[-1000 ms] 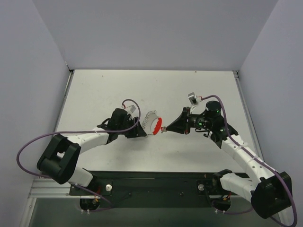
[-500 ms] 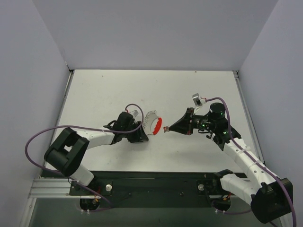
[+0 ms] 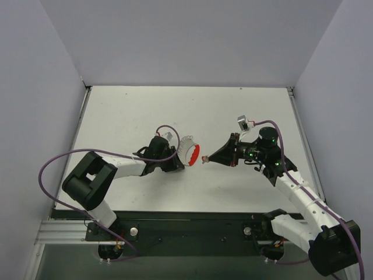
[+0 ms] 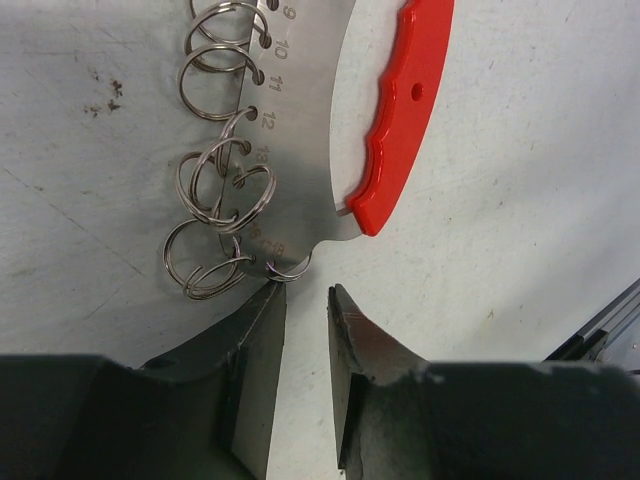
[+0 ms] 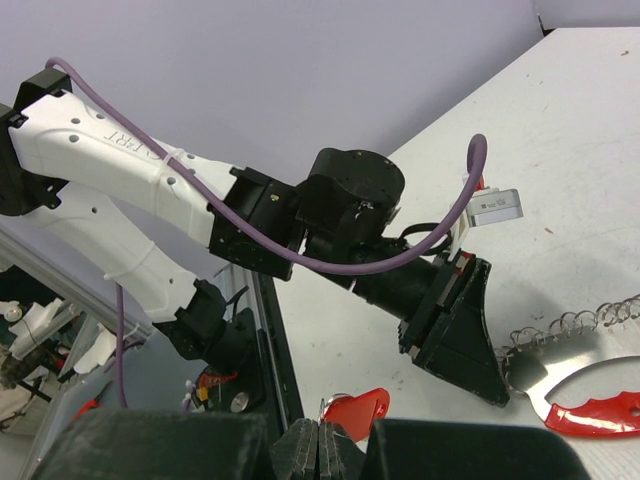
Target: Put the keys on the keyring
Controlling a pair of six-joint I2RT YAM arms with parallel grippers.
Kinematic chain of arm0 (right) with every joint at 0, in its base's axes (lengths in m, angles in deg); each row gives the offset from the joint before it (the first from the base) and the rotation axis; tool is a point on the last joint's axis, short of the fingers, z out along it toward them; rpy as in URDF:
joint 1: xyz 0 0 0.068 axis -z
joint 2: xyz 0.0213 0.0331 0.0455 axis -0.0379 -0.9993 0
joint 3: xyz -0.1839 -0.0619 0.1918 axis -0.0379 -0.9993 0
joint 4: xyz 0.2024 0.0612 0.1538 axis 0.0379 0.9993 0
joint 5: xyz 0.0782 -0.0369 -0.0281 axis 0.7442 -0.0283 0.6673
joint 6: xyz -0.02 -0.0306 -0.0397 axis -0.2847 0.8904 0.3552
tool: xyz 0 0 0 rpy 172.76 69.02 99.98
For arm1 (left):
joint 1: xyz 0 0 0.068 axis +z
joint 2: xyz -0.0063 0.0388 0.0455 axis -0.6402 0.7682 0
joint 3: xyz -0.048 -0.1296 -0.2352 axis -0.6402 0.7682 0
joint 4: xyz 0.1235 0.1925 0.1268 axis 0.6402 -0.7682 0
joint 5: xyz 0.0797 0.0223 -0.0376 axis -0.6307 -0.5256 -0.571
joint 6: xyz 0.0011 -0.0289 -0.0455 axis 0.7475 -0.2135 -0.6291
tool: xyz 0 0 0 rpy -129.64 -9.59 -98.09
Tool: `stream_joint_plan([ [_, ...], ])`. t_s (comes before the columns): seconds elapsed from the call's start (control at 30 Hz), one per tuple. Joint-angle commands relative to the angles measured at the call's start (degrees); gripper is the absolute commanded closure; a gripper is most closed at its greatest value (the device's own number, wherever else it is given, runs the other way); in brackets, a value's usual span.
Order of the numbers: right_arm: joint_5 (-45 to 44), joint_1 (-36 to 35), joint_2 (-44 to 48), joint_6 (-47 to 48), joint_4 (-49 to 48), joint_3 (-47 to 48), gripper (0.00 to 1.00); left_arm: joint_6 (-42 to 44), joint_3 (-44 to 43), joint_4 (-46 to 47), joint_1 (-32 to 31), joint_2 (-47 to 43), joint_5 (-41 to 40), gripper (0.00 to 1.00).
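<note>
The keyring (image 4: 310, 130) is a flat silver crescent with a red arc (image 4: 405, 110) and several wire rings (image 4: 215, 190) along its edge. It lies on the table (image 3: 116, 116) in the top view as the keyring (image 3: 187, 149). My left gripper (image 4: 303, 300) stands just below its lower tip, jaws a narrow gap apart with nothing between them. My right gripper (image 5: 322, 448) is shut on the key (image 5: 357, 411), whose red head sticks out. From above, the key (image 3: 203, 158) hangs just right of the ring's red arc (image 3: 197, 153).
The right arm's view shows the left gripper (image 5: 455, 335) and its purple cable (image 5: 300, 255) beside the keyring (image 5: 575, 375). White walls close in the table on three sides. A black rail (image 3: 186, 224) runs along the near edge.
The left arm has swung in toward the ring and its jaws have narrowed. The right gripper with the key has drawn slightly right, off the ring's red arc.
</note>
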Motion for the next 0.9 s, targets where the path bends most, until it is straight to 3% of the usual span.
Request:
stream_joint_plan([
  [0.0,2.3,0.5,1.3,1.2,-3.4,-0.1,1.00,0.8,-0.7,-2.4,0.0,2.0,-5.4,0.66],
  [0.33,2.5,0.5,1.0,1.2,-3.5,0.0,1.00,4.9,-0.7,-6.6,0.7,-2.5,-8.5,0.69],
  [0.47,2.3,0.5,1.1,1.0,-3.6,0.0,1.00,7.9,1.5,-8.1,4.7,-7.2,-8.3,0.68],
  [0.67,2.3,0.4,0.7,0.5,-4.5,-0.3,1.00,12.7,3.5,-10.0,9.6,-16.3,-6.6,0.56],
  [0.87,2.4,0.4,0.0,0.1,-5.1,-0.2,1.00,13.5,1.4,-10.3,8.7,-15.2,-3.9,0.52],
])
